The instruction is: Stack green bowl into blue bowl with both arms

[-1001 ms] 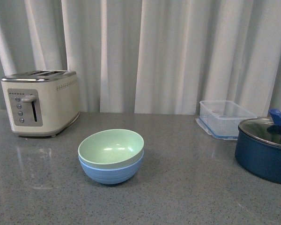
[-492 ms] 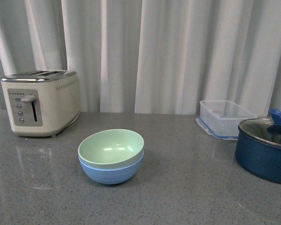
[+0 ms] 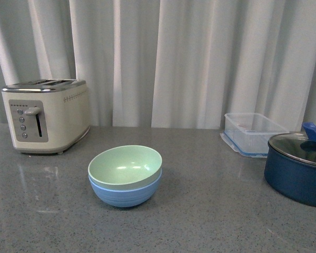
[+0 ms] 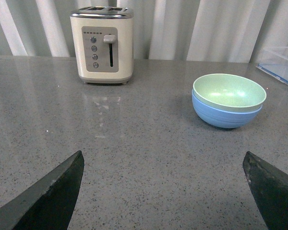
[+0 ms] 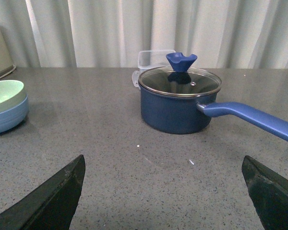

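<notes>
The grey speckled counter (image 3: 221,211) runs across the whole scene, with pale curtains (image 3: 200,58) hanging behind it. At its back left stands a cream toaster (image 3: 46,115), upright, its lever side facing forward. On the right edge sits a dark blue pot (image 3: 297,171) with a glass lid and a blue knob; the right wrist view shows its long handle reaching off to one side. Just behind the pot, near it but apart, is a clear plastic container (image 3: 254,132).

In the middle of the counter, well apart from toaster and pot, the blue bowl (image 3: 125,193) sits upright, and the green bowl (image 3: 125,166) is nested inside it, its rim standing a little above the blue rim.

The left gripper (image 4: 165,191) is wide open and empty, its two dark fingertips low at the picture's corners, well short of the bowls. The right gripper (image 5: 163,191) is likewise wide open, holding nothing, with the pot ahead of it.
</notes>
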`<action>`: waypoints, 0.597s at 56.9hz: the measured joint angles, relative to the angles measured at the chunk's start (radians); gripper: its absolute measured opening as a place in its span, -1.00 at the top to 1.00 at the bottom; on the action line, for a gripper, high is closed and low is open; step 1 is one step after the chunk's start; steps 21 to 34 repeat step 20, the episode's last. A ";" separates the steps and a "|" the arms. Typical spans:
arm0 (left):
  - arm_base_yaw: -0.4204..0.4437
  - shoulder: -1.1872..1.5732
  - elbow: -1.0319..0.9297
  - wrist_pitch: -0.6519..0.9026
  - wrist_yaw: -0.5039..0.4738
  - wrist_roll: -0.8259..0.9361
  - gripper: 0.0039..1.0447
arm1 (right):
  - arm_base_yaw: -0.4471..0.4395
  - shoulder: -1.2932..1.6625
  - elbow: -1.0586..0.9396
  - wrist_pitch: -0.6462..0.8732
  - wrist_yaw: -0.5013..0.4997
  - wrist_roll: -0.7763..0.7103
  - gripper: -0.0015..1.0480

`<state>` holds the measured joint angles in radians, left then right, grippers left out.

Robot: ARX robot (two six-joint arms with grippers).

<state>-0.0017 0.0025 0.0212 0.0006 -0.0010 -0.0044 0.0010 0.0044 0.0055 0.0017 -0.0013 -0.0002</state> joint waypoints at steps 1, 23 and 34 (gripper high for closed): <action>0.000 0.000 0.000 0.000 0.000 0.000 -0.87 | 0.000 0.000 0.000 0.000 0.000 0.000 -0.81; 0.000 0.000 0.000 0.000 0.000 0.000 -0.87 | 0.000 0.000 0.000 0.000 0.000 0.000 -0.81; 0.000 0.000 0.000 0.000 0.000 0.000 -0.87 | 0.000 0.000 0.000 0.000 0.000 0.000 -0.81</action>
